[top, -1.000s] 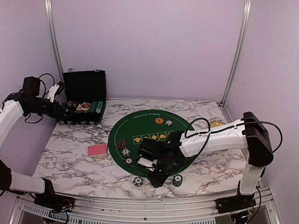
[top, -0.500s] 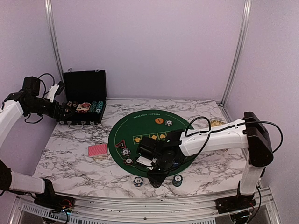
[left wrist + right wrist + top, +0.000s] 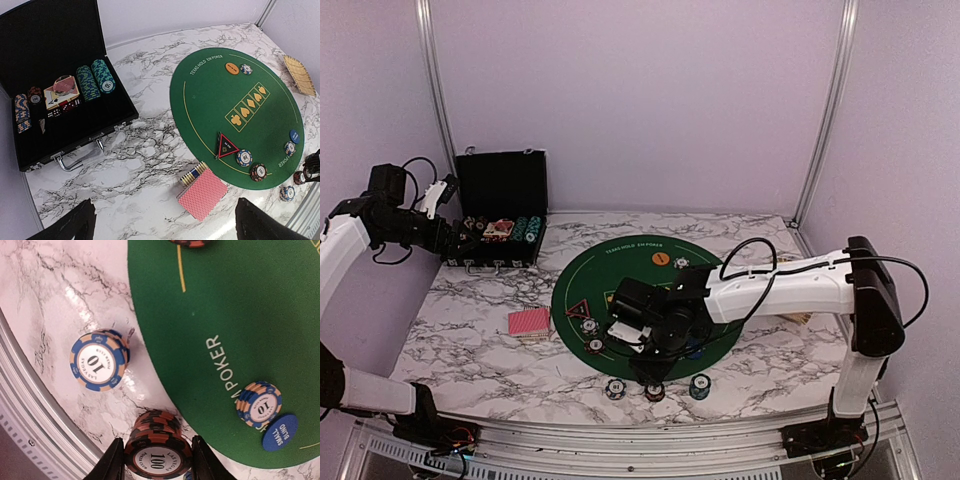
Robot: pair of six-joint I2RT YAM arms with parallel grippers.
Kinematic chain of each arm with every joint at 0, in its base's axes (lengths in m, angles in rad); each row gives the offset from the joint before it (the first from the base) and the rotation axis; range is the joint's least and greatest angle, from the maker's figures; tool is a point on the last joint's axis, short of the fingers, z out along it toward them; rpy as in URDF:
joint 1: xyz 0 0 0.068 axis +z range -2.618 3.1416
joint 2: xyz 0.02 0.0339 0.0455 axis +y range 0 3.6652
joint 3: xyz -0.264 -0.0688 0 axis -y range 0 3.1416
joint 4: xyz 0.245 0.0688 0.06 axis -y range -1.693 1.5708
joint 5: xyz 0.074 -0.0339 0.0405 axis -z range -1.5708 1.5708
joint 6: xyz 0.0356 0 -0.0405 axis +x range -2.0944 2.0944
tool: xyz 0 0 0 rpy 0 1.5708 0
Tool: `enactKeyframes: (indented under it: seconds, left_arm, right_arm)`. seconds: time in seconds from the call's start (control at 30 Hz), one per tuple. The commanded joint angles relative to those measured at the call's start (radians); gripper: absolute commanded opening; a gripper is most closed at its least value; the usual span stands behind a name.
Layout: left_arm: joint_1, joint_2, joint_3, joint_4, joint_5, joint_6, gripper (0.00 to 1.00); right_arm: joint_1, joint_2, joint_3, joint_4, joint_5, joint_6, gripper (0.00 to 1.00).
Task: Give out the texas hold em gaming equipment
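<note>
One stack of 100 chips [image 3: 157, 457], value legible only wrist-side, is clasped in the right gripper [image 3: 157, 440] by the table rail [image 3: 22, 440]; left gripper [image 3: 172, 225] gapes wide.

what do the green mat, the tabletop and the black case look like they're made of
green poker mat: likely felt or thin fabric, matte, no glare, printed markings.
tabletop: glossy marble-look surface with grey veins; stone or laminate, cannot tell.
black case: dark matte lining, shiny metal-looking handle.
</note>
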Motion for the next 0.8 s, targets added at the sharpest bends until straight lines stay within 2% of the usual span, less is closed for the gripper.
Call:
enactKeyframes:
  seconds: [0.0, 0.3, 0.53, 0.77]
  left_arm:
    - [0.002, -0.025, 0.026, -0.019, 0.012, 0.010, 0.99]
    - [0.002, -0.024, 0.020, -0.019, 0.013, 0.011, 0.99]
    - [0.001, -0.017, 0.028, -0.019, 0.013, 0.011, 0.99]
    - [0.002, -0.017, 0.019, -0.018, 0.014, 0.018, 0.99]
  right_arm:
    - [-0.085, -0.019, 0.077, -0.012, 0.060, -0.022, 0.22]
    - [-0.336, 0.027, 0.160, 0.081, 0.111, -0.032, 0.19]
    - [-0.557, 0.128, 0.262, 0.164, 0.117, -0.024, 0.18]
    - [-0.685, 0.261, 0.389, 0.177, 0.112, -0.042, 0.18]
